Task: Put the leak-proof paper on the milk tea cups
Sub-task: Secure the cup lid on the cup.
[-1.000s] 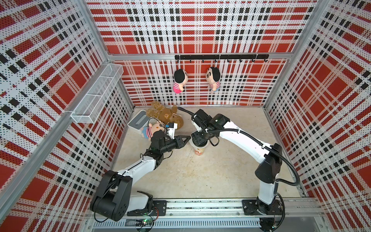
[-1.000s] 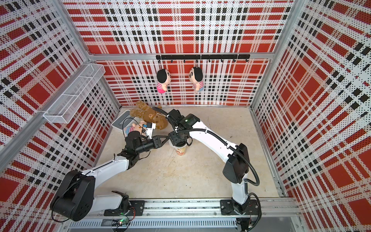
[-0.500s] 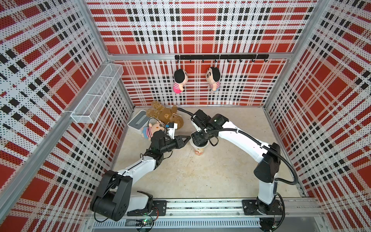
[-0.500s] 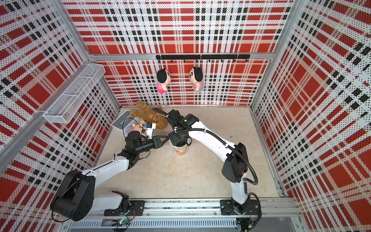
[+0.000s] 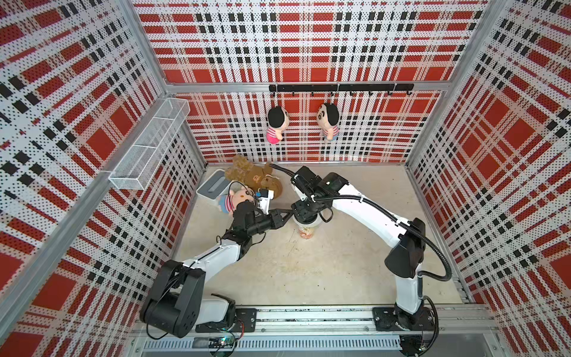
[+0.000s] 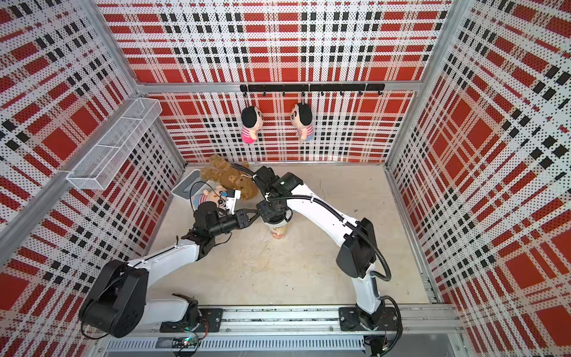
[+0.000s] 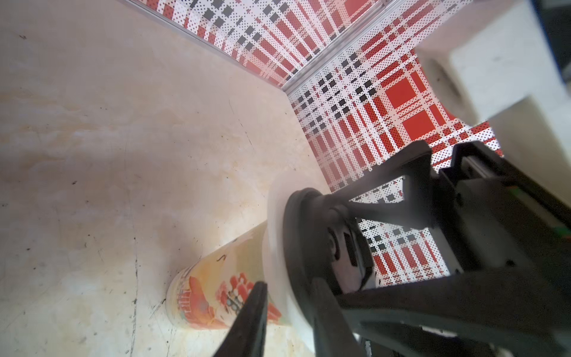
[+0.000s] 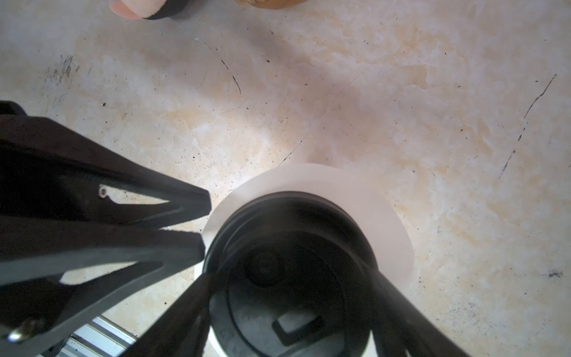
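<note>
The milk tea cup (image 5: 306, 232) stands upright mid-table, its orange-red print facing the left wrist view (image 7: 216, 278). The leak-proof paper (image 8: 309, 177) lies over its mouth, its edge drooping round the rim (image 7: 275, 247). A black round lid (image 8: 293, 293) sits on the paper. My right gripper (image 8: 293, 309) reaches down from above, fingers closed on the lid's two sides (image 5: 304, 213). My left gripper (image 7: 289, 309) comes in level from the left (image 5: 289, 213). Its narrowly parted jaws straddle the paper's edge at the rim, one finger (image 7: 253, 309) below and one above. The cup's mouth is hidden.
A white box with a grey slot (image 5: 213, 187) sits at the back left, with a brown plush (image 5: 253, 177) and a pink plush (image 5: 233, 201) beside it, close behind my left wrist. Two dolls (image 5: 276, 125) hang on the back wall. A wire basket (image 5: 148, 148) hangs on the left wall.
The right arm has shifted very slightly above the cup. The left arm and the cup have stayed where they were.
</note>
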`<state>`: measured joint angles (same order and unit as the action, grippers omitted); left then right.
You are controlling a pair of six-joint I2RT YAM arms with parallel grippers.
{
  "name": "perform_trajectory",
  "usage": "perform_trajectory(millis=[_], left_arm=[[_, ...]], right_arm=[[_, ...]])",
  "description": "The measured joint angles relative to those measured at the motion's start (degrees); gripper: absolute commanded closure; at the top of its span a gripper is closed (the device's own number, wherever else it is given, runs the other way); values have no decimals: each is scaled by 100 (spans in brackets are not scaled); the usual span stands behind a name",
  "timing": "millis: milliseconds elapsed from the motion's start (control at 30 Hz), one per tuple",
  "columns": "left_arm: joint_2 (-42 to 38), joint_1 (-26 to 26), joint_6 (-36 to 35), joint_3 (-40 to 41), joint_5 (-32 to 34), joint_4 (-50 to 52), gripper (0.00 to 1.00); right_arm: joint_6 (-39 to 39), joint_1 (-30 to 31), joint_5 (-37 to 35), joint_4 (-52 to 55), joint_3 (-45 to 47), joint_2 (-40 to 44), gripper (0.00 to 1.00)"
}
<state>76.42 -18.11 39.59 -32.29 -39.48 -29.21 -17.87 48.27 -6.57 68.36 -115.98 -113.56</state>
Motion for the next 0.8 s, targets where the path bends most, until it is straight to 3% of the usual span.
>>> perform_trajectory(millis=[467,800], left_arm=[[0,7,-7,0,-63,0,70],[48,7,-57,0,-103,-9,64]], right_arm=[[7,0,-52,48,-2,-4,21],[46,-2,-55,74,-39,-24,20]])
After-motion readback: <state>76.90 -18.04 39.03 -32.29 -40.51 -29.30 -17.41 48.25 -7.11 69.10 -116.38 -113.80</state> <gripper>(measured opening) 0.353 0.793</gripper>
